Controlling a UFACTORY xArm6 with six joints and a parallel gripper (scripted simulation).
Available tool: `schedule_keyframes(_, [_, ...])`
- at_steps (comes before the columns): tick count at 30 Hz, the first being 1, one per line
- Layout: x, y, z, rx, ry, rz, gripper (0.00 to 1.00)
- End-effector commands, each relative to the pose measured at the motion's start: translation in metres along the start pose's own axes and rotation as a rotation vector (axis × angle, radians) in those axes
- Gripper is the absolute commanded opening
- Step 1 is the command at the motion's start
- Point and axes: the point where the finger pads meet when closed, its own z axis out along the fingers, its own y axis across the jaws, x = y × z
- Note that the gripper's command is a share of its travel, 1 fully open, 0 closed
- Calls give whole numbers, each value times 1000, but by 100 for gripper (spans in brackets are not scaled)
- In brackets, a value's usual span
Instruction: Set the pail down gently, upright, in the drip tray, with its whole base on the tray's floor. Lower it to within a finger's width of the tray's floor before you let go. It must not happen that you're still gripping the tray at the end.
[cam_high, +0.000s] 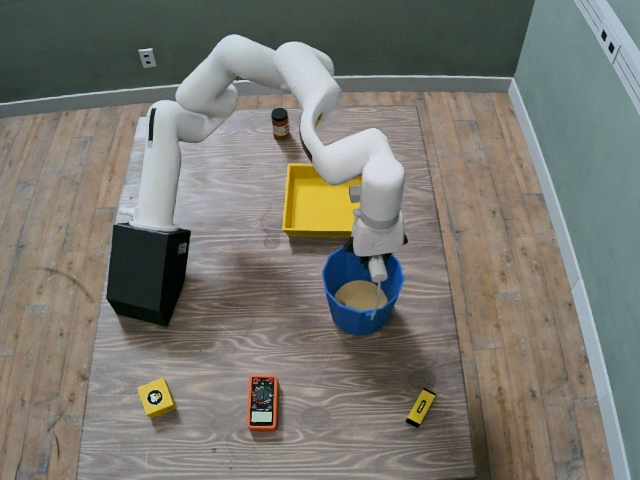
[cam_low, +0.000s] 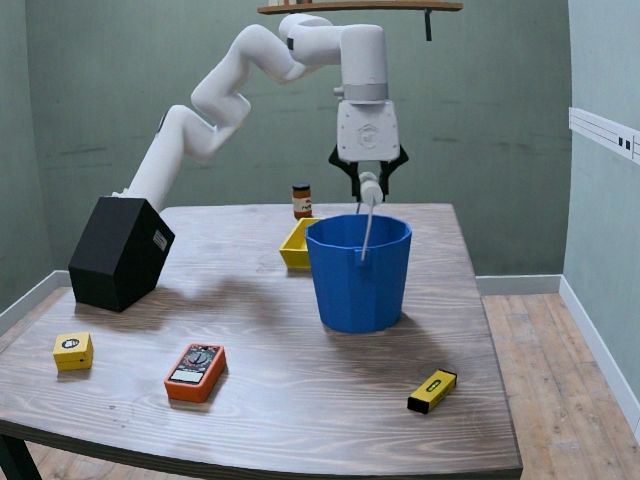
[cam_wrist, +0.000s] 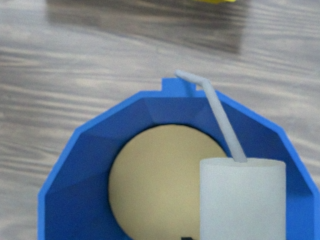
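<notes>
A blue pail (cam_high: 361, 291) stands upright on the wooden table, just in front of the yellow drip tray (cam_high: 317, 202). Its tan floor shows inside it in the wrist view (cam_wrist: 165, 185). Its wire bail stands up and carries a white cylindrical grip (cam_low: 370, 188). My gripper (cam_low: 369, 190) hangs straight above the pail and is shut on that white grip. The grip also fills the lower right of the wrist view (cam_wrist: 242, 200). In the exterior view the pail (cam_low: 358, 271) hides most of the tray (cam_low: 295, 246) behind it.
A black box (cam_high: 147, 271) holds the arm's base at the left. A small jar (cam_high: 279, 122) stands behind the tray. A yellow cube (cam_high: 156, 397), an orange multimeter (cam_high: 262, 402) and a yellow level (cam_high: 420, 407) lie near the front edge.
</notes>
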Motion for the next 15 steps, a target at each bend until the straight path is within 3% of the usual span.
schedule_keyframes(1, [0,1,-2,-3,-3,-1,0])
schedule_keyframes(15, [0,1,-5,-3,-3,-1,0])
